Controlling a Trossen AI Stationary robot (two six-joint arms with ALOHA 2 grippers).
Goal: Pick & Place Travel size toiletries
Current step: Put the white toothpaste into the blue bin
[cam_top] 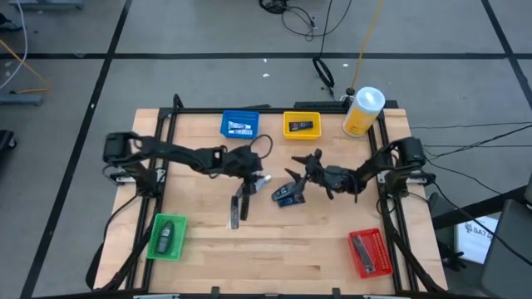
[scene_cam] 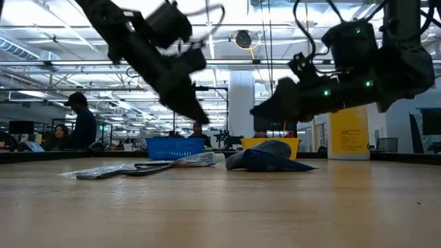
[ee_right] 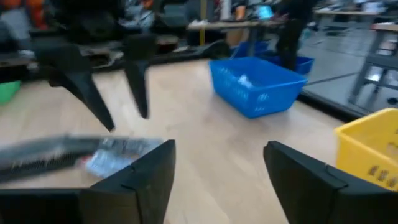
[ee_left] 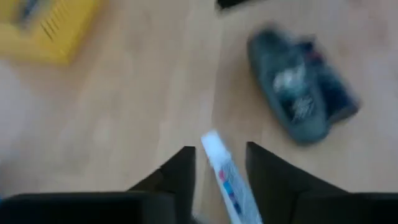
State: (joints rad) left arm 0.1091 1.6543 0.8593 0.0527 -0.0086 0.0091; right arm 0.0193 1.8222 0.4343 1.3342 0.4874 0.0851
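Note:
Several travel size toiletries lie mid-table. A white tube lies flat. A dark grey and blue heap of sachets is to its right. Long dark tubes lie nearer the front. My left gripper hovers open above the white tube, one finger on each side, tilted down. My right gripper is open and level, above the table just beyond the sachet heap, pointing toward the left gripper.
At the far edge stand a blue bin and a yellow bin, each with something inside, and a big yellow bottle. A green bin sits front left and a red bin front right, each holding a dark item.

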